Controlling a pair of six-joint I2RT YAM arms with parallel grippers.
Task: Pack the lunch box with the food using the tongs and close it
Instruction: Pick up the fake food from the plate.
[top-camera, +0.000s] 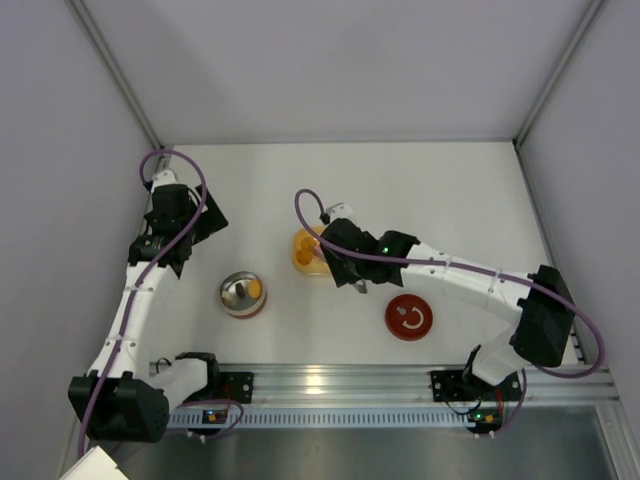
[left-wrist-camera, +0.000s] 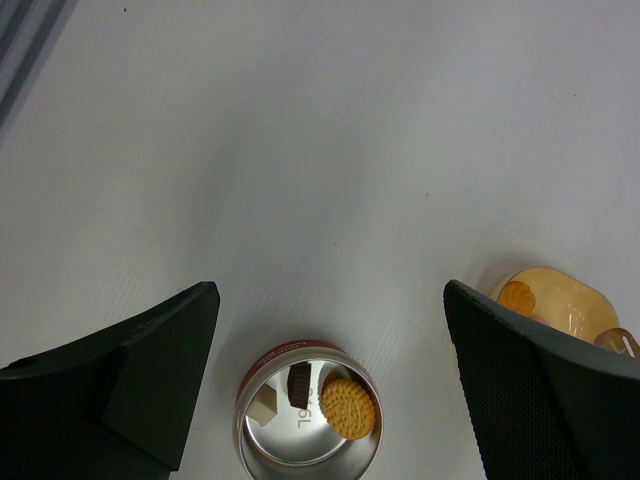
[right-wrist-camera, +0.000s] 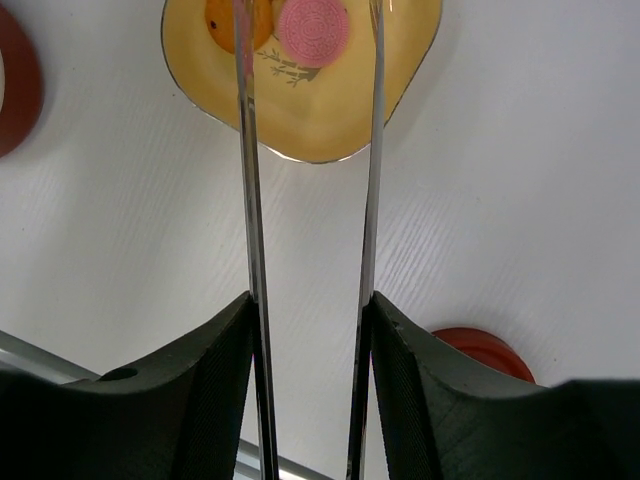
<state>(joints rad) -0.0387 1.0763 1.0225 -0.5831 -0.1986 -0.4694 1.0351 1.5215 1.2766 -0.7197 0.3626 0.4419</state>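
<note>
The lunch box (top-camera: 243, 293) stands open left of centre, silver with a red band. In the left wrist view the lunch box (left-wrist-camera: 308, 420) holds an orange biscuit (left-wrist-camera: 347, 407) and a dark brown piece (left-wrist-camera: 298, 383). My left gripper (left-wrist-camera: 328, 290) hangs open above and behind it, holding nothing. My right gripper (right-wrist-camera: 310, 310) is shut on the tongs (right-wrist-camera: 249, 200). Their two thin arms stand apart and reach over the yellow dish (right-wrist-camera: 300, 110). A pink piece (right-wrist-camera: 313, 28) lies between the arms and an orange piece (right-wrist-camera: 222, 25) beside the left arm. The tong tips run out of view.
The yellow dish (top-camera: 308, 250) sits mid-table, partly under my right gripper (top-camera: 352, 262). A flat red lid (top-camera: 408, 317) with a white mark lies to the right near the front rail (top-camera: 320, 380). Grey walls close in the left, right and far sides.
</note>
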